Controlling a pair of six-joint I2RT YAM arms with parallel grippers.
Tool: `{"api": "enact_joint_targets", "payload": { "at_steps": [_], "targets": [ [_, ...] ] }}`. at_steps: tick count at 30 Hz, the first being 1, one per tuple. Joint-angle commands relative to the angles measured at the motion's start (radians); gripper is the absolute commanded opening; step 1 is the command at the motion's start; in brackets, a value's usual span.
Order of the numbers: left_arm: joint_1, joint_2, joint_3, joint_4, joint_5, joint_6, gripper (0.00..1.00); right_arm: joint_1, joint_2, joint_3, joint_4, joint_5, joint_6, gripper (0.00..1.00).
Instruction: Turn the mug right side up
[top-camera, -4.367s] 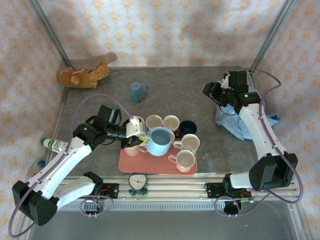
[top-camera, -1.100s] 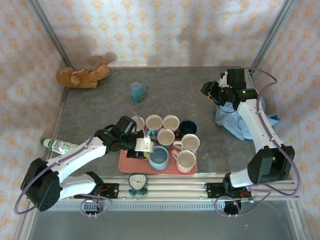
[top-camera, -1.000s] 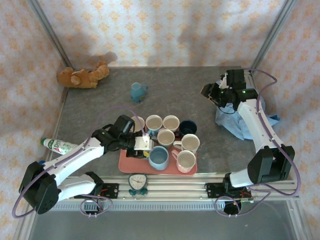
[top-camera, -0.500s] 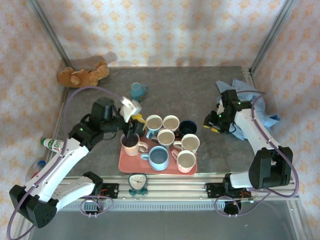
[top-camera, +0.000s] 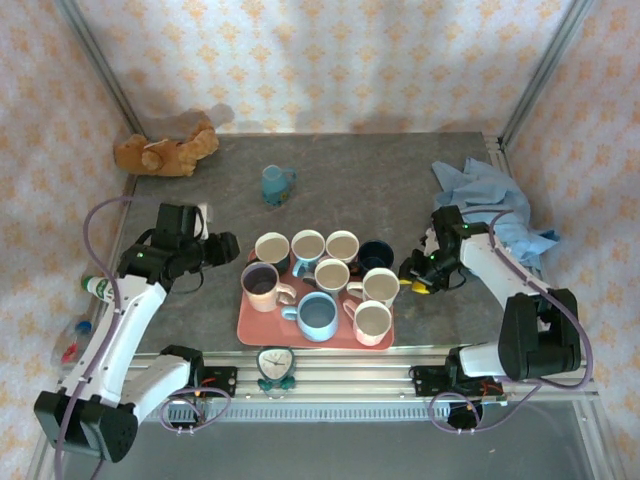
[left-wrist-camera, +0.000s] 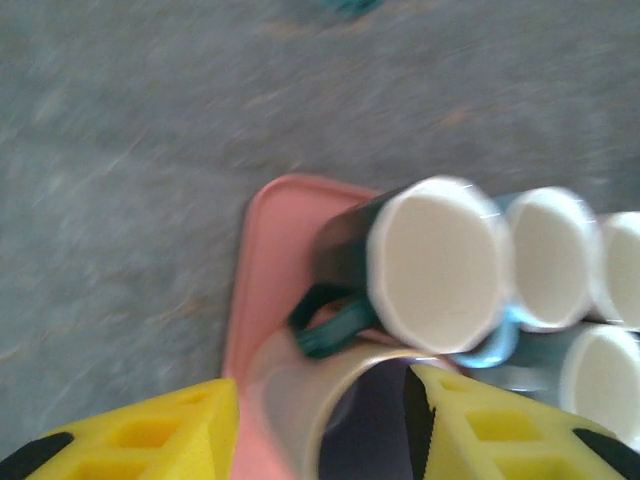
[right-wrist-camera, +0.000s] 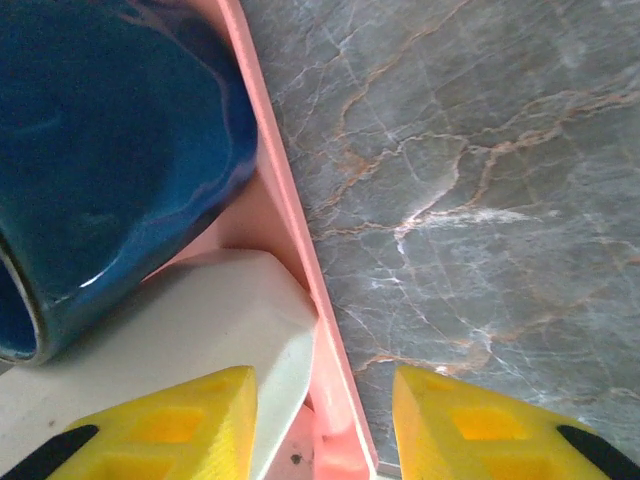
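**Mug upright on tray; both end effectors spread.**
The left end effector (left-wrist-camera: 322, 420) is spread and empty. The pink mug (top-camera: 262, 284) stands rim-up on the tray (top-camera: 252, 326), just ahead of its fingertips. The right end effector (right-wrist-camera: 322, 400) is spread, with the tray's edge between its fingers.

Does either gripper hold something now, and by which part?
Nothing is held. The left gripper hangs open left of the tray; the right gripper is open at the tray's right edge.

Bear (top-camera: 166, 152): lying at table's (top-camera: 380, 170) far left corner. Cloth (top-camera: 498, 196), blue: lying crumpled at right edge. Bottle (top-camera: 93, 288): lying on its side at left edge.
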Motion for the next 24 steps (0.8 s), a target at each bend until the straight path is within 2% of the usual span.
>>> {"api": "enact_joint_targets", "payload": {
  "at_steps": [1, 10, 16, 24],
  "targets": [
    [0.022, 0.031, -0.054, -0.089, -0.044, -0.042, 0.45, 0.014, 0.031, -0.013, 0.045, -0.039, 0.009, 0.41],
    [0.034, 0.229, -0.135, 0.120, -0.001, -0.032, 0.31, 0.019, 0.074, -0.014, 0.094, -0.082, 0.011, 0.40],
    [0.033, 0.340, -0.167, 0.262, 0.031, -0.018, 0.33, 0.019, 0.093, -0.018, 0.098, -0.085, 0.007, 0.40],
    [0.029, 0.442, -0.173, 0.340, 0.082, 0.018, 0.35, 0.019, 0.101, -0.049, 0.157, -0.112, 0.015, 0.40]
  ]
}}
